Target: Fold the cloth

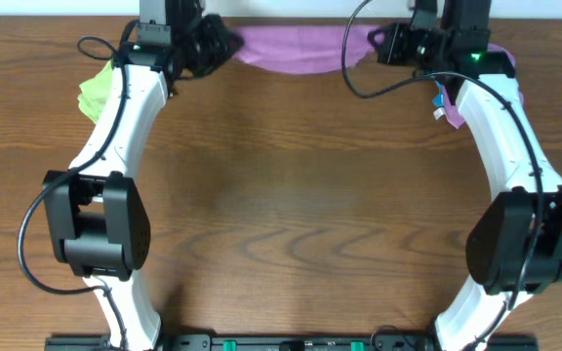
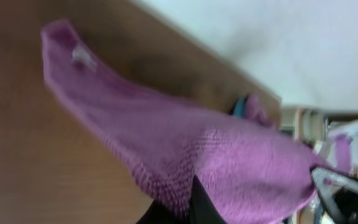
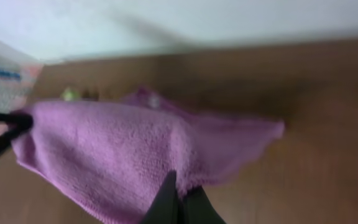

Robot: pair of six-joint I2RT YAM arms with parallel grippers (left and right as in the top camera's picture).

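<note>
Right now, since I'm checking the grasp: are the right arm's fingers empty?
No, the right fingers pinch an edge of the lilac-purple terry cloth.

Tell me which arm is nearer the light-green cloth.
Left. The left arm passes right beside the light-green cloth, hiding its edge; the right arm stands far off on the opposite side.

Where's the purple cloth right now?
The purple cloth is at the far edge of the table in the overhead view, stretched between the left gripper and right gripper, both pinching it.

Overhead is sharp, evenly lit; both wrist views blur the cloth (image 2: 229,162).
</note>
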